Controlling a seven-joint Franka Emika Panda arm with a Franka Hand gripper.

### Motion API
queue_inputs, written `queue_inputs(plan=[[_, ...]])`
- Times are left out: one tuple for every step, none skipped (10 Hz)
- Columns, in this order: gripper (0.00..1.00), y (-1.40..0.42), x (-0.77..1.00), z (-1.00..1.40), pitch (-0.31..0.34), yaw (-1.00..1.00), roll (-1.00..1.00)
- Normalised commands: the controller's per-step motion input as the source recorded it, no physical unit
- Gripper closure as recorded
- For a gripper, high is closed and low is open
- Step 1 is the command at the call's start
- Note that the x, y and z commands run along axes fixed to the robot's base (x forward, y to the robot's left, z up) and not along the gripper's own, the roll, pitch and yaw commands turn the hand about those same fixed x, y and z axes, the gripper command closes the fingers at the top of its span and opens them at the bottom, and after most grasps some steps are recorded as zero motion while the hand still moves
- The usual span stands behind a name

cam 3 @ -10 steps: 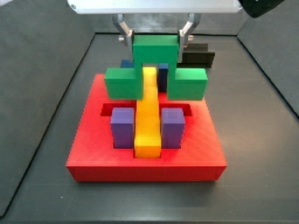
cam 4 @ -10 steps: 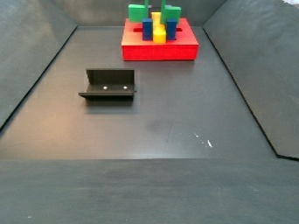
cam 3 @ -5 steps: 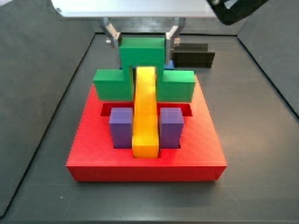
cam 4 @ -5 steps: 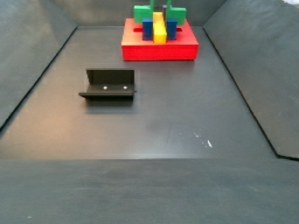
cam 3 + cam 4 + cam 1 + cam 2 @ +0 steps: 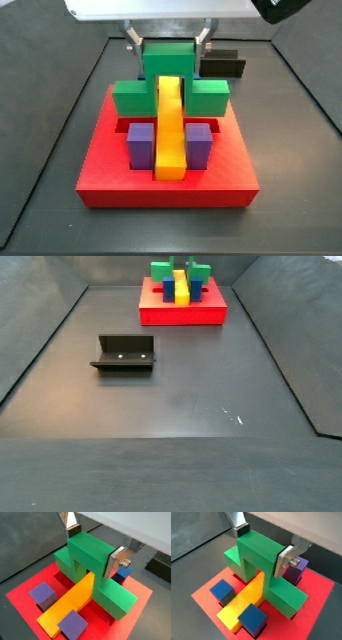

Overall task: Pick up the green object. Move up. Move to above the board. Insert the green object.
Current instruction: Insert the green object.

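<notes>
The green object [image 5: 168,62] straddles the middle of the long yellow bar [image 5: 168,125] on the red board [image 5: 167,186]. Its raised middle cube arches over the bar, and its side cubes hang above the board's surface. My gripper [image 5: 168,44] is shut on the middle cube. In both wrist views the silver fingers [image 5: 120,558] [image 5: 286,560] press its two sides [image 5: 90,552] [image 5: 258,554]. Two purple cubes [image 5: 140,141] flank the bar's near end. Blue cubes [image 5: 222,590] show in a wrist view. The board also shows far back in a side view [image 5: 183,312].
The black U-shaped piece [image 5: 225,66] lies on the floor just behind the board, right of my gripper. The fixture [image 5: 124,353] stands on the dark floor well away from the board. Grey walls enclose the floor on both sides.
My gripper has moved slightly sideways with the green object, which still sits over the yellow bar. Its height has not changed.
</notes>
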Motion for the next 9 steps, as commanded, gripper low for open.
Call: queue_inputs(plan=[[1.00,-0.03,0.03,-0.17,-0.080,0.04,0.00],[1.00,-0.03,0.00,-0.21,-0.067,0.04,0.00],[1.00,-0.06,0.00,-0.27,-0.049,0.04,0.04],[1.00,-0.02,0.00,-0.28,-0.064,0.13,0.01],[1.00,0.00,0.00,-0.19,-0.071,0.23,0.00],[1.00,0.00,0.00,-0.12,-0.060,0.23,0.00],[1.00,-0.02,0.00,-0.07,-0.044,0.22,0.00],[1.00,-0.04,0.00,-0.03,-0.036,0.19,0.00],[1.00,-0.08,0.00,0.00,-0.004,0.13,0.00]])
